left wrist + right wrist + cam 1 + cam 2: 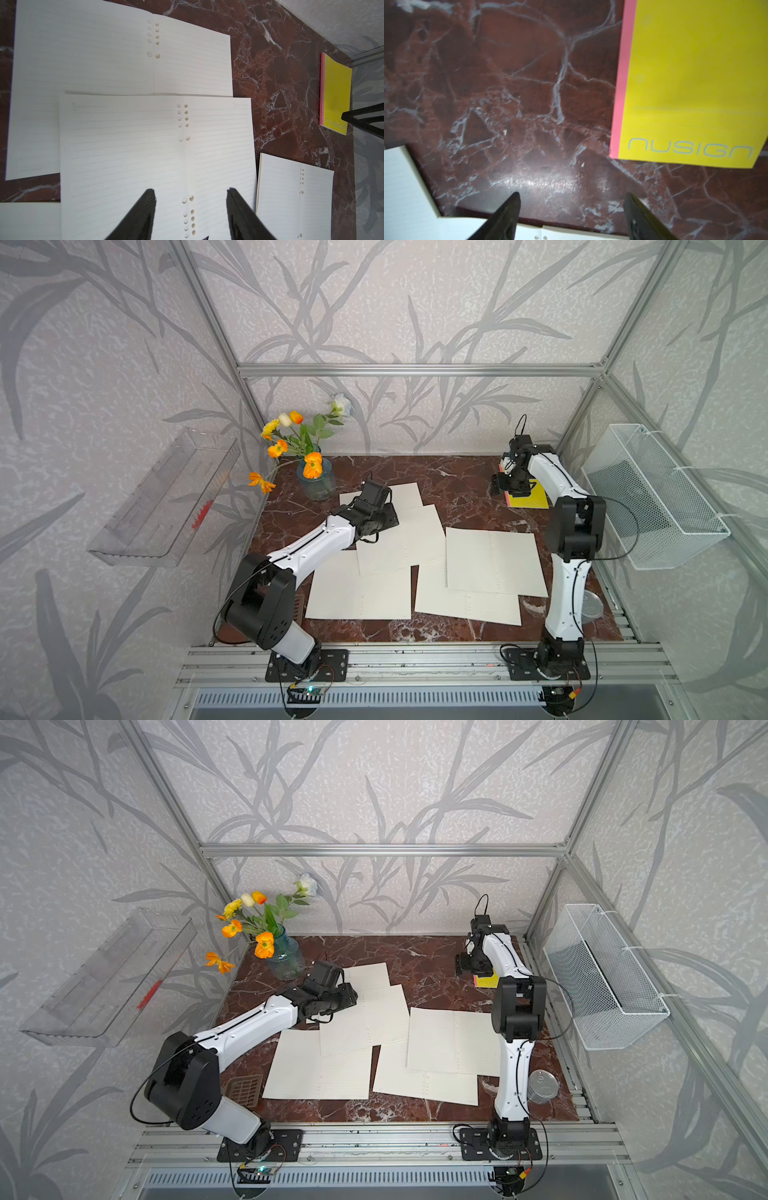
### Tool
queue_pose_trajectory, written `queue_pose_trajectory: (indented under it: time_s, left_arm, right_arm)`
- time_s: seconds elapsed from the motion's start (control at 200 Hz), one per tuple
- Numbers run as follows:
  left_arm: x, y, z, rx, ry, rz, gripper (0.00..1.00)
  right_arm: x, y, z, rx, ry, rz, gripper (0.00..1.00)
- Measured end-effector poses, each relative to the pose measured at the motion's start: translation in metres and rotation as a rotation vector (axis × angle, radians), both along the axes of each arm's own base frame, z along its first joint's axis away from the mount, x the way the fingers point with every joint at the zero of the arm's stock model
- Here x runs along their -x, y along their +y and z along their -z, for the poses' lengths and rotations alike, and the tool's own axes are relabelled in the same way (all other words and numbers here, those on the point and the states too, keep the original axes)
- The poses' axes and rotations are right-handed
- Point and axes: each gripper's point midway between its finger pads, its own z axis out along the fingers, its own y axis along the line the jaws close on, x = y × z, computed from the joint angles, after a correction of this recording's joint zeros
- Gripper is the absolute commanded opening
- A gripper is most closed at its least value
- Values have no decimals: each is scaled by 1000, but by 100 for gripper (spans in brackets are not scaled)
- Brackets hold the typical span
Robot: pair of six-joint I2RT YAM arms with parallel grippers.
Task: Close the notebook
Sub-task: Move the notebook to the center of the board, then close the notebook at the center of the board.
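1. A glossy yellow notebook (691, 83) with a pink spine edge lies closed and flat in the far right corner of the red, white-veined marble tabletop (508, 83).
2. The right fingers (506, 216) stand wide and empty over bare marble beside its spine.
3. The left fingers (145, 209) hang parted, gripping nothing, above lined, hole-punched sheets (124, 145) overlapping at mid-tabletop.

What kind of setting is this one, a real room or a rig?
Probably a staged test cell, not a room: aluminium frame holding wallpapered panels, marble-look tabletop, vase of flowers as dressing.
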Motion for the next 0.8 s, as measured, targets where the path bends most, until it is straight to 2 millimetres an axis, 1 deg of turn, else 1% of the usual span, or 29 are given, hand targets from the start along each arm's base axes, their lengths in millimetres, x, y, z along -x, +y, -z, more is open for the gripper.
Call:
queue_pose_trajectory:
  time_s: [0.045,0.115,0.235,0.345,0.395,0.515,0.6,0.8]
  left_arm:
    - [1,-4,1,13,7,14,56]
    - [4,-12,1,35,13,41,56]
    - [12,-30,5,61,25,103,56]
    - [24,-49,17,76,50,166,56]
    - [31,-56,23,80,63,194,56]
    - [47,-72,39,86,87,252,56]
    - [55,-85,46,94,86,286,56]
    - [71,-115,55,107,79,367,56]
  right_arm:
    - [14,7,-1,-13,-5,2,77]
    - [37,13,3,-33,2,10,76]
    - [80,18,17,-53,25,39,75]
    - [113,21,28,-45,37,56,74]
    - [127,26,32,-41,42,51,72]
    - [150,34,33,-27,27,53,69]
    - [158,38,36,-35,16,63,66]
    - [177,35,57,-40,44,104,64]
